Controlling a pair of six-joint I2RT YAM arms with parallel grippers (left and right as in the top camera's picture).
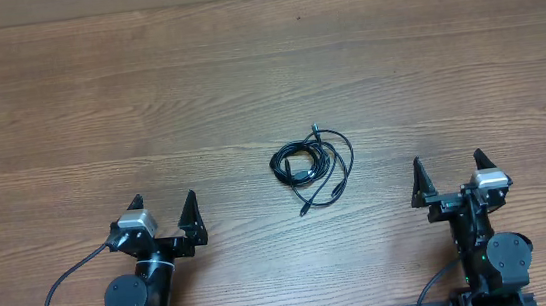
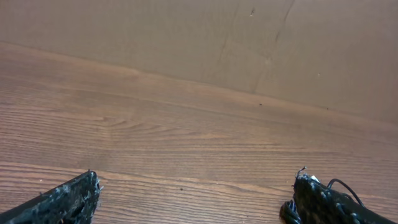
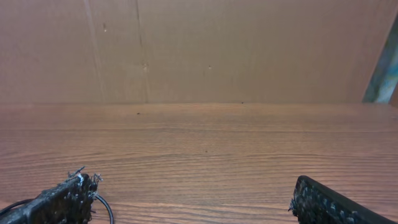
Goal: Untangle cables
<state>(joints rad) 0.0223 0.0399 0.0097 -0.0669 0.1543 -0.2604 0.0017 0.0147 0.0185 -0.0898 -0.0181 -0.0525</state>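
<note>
A: Wooden table, filling the view.
B: At 7 o'clock, left gripper; at 5 o'clock, right gripper; both spread wide, grasping nothing.
A: And the cables?
B: One small black tangle, loosely looped, slightly toward 4 o'clock from centre, well apart from both grippers.

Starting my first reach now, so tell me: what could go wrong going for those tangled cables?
1. The cables lie in one small bundle of overlapping loops; a pinch into its middle may catch several strands and tighten it.
2. Neither wrist view shows the whole bundle, so the open left fingers and right fingers would likely approach mostly on the overhead view.
3. The thin cords lie flat on the table, so the fingers could scrape wood.
</note>
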